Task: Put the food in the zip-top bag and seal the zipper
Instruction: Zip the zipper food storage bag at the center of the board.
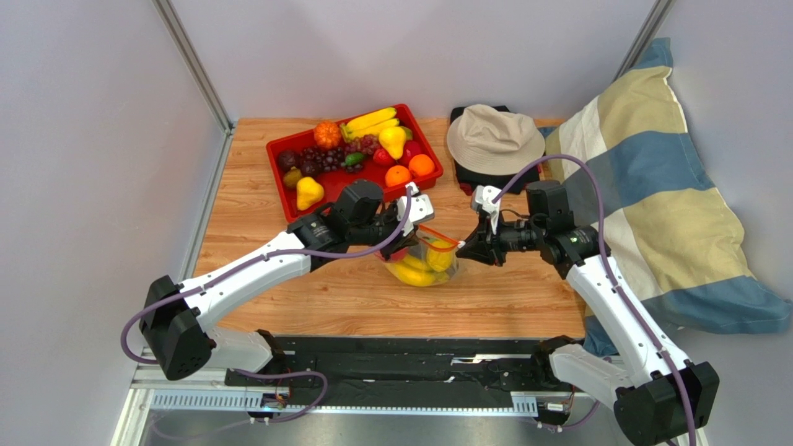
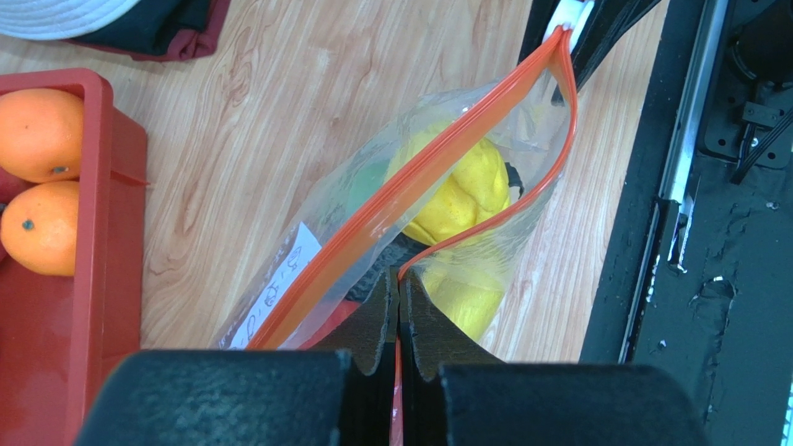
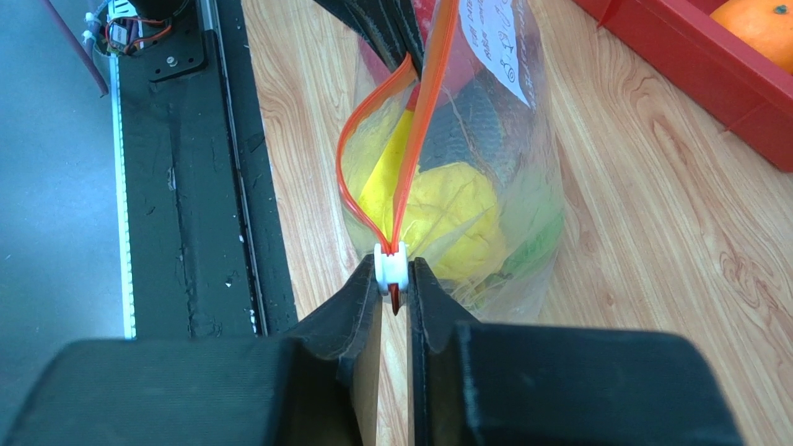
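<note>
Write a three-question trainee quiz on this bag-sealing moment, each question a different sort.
1. True or false: the zipper is closed along its whole length.
2. The right gripper pinches: A) the white slider tab; B) the paper label; C) an orange.
3. Fill in: the food visible inside the zip-top bag is mostly ____ in colour.
Key: 1 false, a gap shows between the two strips; 2 A; 3 yellow.

Bright, even light, soft shadows; near claw bodies blur in wrist views.
</note>
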Tool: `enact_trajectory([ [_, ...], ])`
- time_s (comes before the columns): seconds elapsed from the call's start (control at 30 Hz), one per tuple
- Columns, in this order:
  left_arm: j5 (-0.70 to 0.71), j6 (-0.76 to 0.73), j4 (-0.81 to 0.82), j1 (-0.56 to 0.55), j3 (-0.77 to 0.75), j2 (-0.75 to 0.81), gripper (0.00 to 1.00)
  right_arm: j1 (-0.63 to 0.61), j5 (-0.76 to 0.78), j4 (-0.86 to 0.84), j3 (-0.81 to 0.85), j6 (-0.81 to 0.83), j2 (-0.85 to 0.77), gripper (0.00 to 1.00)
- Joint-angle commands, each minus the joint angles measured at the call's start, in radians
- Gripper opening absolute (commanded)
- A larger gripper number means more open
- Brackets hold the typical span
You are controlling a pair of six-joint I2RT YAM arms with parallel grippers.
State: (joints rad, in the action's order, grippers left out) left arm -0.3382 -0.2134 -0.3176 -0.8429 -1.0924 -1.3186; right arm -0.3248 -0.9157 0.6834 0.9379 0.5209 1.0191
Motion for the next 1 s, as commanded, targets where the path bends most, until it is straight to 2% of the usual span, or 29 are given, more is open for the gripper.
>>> enact_trajectory([
  [0.0, -0.018, 0.034, 0.015, 0.019, -0.049, 0.002, 0.0, 0.001, -0.006, 0.007, 0.01, 0.048, -0.02, 0.0],
  [0.17, -0.09, 0.074, 0.041, 0.062, -0.037, 0.01, 0.0, 0.016, 0.018, 0.002, -0.008, 0.056, -0.056, 0.0],
  [0.2, -0.108, 0.075, 0.046, 0.064, -0.035, 0.012, 0.0, 0.016, 0.024, -0.001, -0.011, 0.054, -0.059, 0.04],
  [0.3, -0.133, 0.077, 0.051, 0.064, -0.043, 0.006, 0.0, 0.018, 0.037, -0.021, -0.025, 0.03, -0.06, 0.27],
  [0.37, -0.134, 0.078, 0.049, 0.064, -0.052, -0.001, 0.0, 0.018, 0.046, -0.069, -0.04, -0.002, -0.066, 0.31],
  [0.5, -0.142, 0.083, 0.041, 0.065, -0.072, -0.024, 0.0, 0.018, 0.078, -0.191, -0.122, -0.103, -0.108, 0.49],
  [0.57, -0.143, 0.088, 0.038, 0.067, -0.083, -0.031, 0.0, 0.018, 0.087, -0.229, -0.145, -0.133, -0.137, 0.5],
  [0.7, -0.157, 0.095, 0.035, 0.073, -0.1, -0.048, 0.0, 0.018, 0.089, -0.266, -0.175, -0.173, -0.152, 0.42],
  [0.83, -0.165, 0.091, 0.034, 0.074, -0.103, -0.056, 0.0, 0.018, 0.092, -0.314, -0.182, -0.209, -0.143, 0.4],
  [0.97, -0.167, 0.086, 0.029, 0.074, -0.103, -0.056, 0.0, 0.018, 0.092, -0.34, -0.176, -0.211, -0.12, 0.33],
])
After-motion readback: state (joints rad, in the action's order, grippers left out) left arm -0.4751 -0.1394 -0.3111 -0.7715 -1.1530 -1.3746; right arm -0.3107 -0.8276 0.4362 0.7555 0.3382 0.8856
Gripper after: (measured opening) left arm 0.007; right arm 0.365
